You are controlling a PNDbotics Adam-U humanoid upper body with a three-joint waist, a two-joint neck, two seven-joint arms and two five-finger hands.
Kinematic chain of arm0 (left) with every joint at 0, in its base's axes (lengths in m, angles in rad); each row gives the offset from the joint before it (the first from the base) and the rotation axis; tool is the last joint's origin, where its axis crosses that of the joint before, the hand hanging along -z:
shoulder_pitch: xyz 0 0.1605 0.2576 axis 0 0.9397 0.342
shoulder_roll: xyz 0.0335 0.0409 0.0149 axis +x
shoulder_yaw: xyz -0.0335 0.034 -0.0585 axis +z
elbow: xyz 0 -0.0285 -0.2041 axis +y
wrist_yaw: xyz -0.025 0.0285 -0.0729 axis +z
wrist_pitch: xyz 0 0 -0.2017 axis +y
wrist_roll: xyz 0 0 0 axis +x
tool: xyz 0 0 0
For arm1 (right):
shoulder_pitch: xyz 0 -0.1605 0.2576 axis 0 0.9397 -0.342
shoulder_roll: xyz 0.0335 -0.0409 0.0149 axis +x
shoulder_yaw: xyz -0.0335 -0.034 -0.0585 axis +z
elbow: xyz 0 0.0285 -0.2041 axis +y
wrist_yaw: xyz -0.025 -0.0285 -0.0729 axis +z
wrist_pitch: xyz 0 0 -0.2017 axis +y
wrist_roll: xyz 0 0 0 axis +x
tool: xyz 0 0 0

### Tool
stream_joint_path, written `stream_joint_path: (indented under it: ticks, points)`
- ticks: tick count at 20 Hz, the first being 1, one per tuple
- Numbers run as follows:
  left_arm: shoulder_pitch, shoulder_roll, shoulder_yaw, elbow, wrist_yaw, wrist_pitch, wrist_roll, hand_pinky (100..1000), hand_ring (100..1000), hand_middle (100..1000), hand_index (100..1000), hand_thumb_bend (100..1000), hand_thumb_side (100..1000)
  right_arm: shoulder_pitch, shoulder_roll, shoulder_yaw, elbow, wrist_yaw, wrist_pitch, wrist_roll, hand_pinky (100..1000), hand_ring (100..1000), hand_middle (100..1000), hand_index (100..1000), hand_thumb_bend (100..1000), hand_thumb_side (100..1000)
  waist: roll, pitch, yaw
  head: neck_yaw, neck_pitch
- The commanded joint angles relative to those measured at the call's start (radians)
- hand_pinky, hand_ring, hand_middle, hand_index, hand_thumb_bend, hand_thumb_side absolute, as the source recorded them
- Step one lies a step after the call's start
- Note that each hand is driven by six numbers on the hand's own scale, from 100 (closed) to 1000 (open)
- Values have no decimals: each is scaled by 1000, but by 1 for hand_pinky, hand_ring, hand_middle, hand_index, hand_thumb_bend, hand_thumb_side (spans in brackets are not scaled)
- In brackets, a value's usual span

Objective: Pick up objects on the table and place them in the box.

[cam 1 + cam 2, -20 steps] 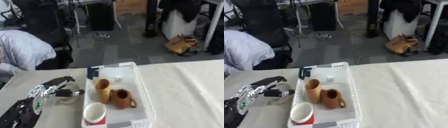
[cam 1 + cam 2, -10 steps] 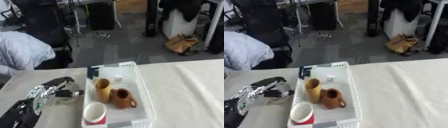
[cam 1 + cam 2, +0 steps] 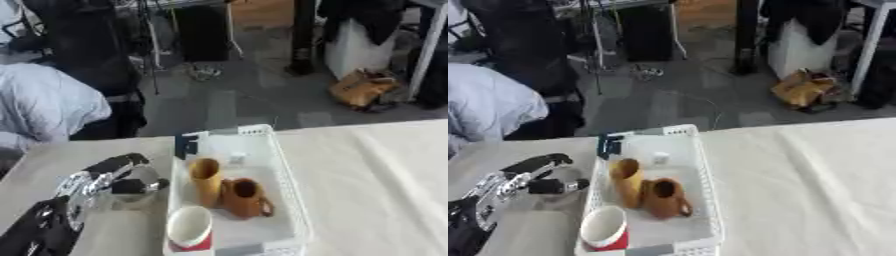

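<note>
Little has moved since a second ago: the left hand [image 3: 98, 181] has stayed beside the basket's left wall, its fingers spread near a pale, rounded object [image 3: 136, 187] that rests on the table [image 3: 376, 175]; what that object is cannot be told. From the left eye, the white basket [image 3: 291, 185] lies lengthwise near the table's left part, its far end close to the far edge. Inside it a tall yellow cup [image 3: 206, 181] stands against the left wall, touching a brown mug [image 3: 244, 198] just right of it, with a white cup with a red base [image 3: 190, 227] at the near left corner. A small white thing [image 3: 236, 158] lies toward the far end, and a dark blue item [image 3: 185, 145] sits at the far left corner. From the right eye, the hand's upper finger [image 3: 538, 163] reaches out above the thumb, only bare table between them. The right hand shows in neither view.
</note>
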State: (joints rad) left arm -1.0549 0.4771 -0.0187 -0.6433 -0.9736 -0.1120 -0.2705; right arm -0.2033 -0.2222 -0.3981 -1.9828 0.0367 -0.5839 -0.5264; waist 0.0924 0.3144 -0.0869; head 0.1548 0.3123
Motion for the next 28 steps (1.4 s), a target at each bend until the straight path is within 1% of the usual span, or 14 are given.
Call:
stream_joint_path:
  ticks: [1, 2, 3, 8, 11, 12, 14, 23, 28]
  points:
    - [-27, 16, 10, -4, 7, -1, -13, 1000, 1000, 1000, 1000, 744, 939, -12, -7, -1, -17, -5, -7, -1, 742, 807, 655, 641, 100, 1000, -3, -16, 0, 4, -9]
    - [-27, 16, 10, -3, 7, -3, -17, 1000, 1000, 1000, 1000, 769, 928, -12, -7, -1, -17, -5, -7, -1, 742, 807, 655, 639, 100, 1000, -3, -15, 0, 4, -9]
    - [-27, 16, 11, -1, 7, -2, -22, 1000, 1000, 1000, 1000, 769, 928, -12, -7, -1, -17, -6, -6, -1, 742, 807, 655, 639, 100, 1000, -3, -15, 0, 4, -10]
    - [-27, 16, 17, 0, 15, -3, -34, 1000, 1000, 1000, 1000, 753, 902, -14, -7, -1, -17, -8, -7, 0, 742, 807, 655, 635, 100, 1000, -3, -14, -2, 3, -13]
    - [-29, 17, 16, 0, 15, -1, -36, 1000, 1000, 1000, 1000, 758, 894, -15, -8, -1, -17, -11, -7, 1, 742, 806, 655, 634, 100, 1000, -3, -13, -5, 4, -16]
    - [-30, 17, 17, 0, 15, 1, -37, 1000, 1000, 1000, 1000, 746, 877, -15, -8, -1, -17, -11, -7, 1, 741, 806, 652, 632, 100, 1000, -3, -13, -5, 4, -16]
    - [-31, 19, 20, 0, 15, 4, -35, 1000, 1000, 1000, 1000, 740, 870, -16, -8, 0, -17, -13, -7, 2, 741, 806, 648, 628, 100, 1000, -2, -12, -5, 4, -18]
    - [-37, 20, 22, 2, 21, 7, -26, 1000, 1000, 1000, 1000, 714, 896, -17, -6, 1, -17, -16, -9, 9, 741, 807, 645, 625, 100, 1000, -5, -7, -2, 6, -20]
    - [-44, 20, 21, 4, 17, 12, -35, 1000, 1000, 1000, 1000, 717, 905, -16, -5, 1, -17, -17, -10, 10, 742, 807, 645, 625, 100, 1000, -6, -7, 0, 6, -20]
